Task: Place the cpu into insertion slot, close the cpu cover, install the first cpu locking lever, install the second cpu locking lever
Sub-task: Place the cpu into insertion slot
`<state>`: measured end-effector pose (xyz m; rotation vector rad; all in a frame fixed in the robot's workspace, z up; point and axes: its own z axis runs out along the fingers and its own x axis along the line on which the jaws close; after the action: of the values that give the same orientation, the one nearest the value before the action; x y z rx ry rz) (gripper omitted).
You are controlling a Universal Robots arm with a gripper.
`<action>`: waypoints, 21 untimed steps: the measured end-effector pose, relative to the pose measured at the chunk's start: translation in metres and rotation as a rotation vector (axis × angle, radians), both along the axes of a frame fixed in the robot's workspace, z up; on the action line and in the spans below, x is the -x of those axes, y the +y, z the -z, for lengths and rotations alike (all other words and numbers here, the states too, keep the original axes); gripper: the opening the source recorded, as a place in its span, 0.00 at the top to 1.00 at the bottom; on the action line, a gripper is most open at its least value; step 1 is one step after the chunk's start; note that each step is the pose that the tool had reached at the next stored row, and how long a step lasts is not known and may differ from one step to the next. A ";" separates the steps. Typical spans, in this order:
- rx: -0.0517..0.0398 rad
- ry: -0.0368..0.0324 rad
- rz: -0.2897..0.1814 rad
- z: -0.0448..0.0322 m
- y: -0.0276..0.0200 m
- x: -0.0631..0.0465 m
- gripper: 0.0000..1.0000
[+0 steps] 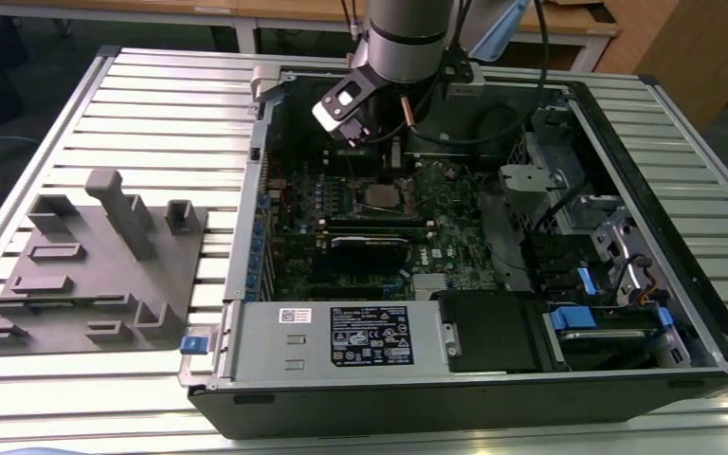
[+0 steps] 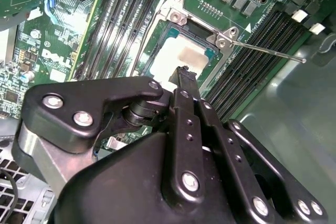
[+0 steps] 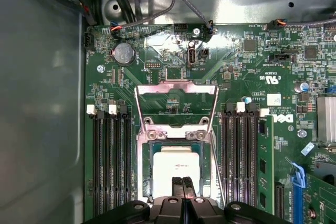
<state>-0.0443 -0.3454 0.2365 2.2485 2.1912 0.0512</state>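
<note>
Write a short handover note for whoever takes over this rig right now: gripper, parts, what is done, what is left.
Gripper: shut, holding nothing, tips over the chip.
Chip: lies flat in the socket.
Cover: stands open, tilted up on its hinge.
Done: chip seated.
Left: cover not yet closed, levers not yet locked. One lever sticks out free in the second wrist view.

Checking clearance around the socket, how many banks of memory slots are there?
2. One bank and the other bank flank the insertion slot, one on each side; further slots may be hidden.
</note>
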 end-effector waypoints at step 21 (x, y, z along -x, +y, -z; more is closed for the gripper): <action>0.0001 0.0001 0.000 -0.0053 0.0000 0.000 0.90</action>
<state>-0.0443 -0.3454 0.2418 2.2484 2.1912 0.0510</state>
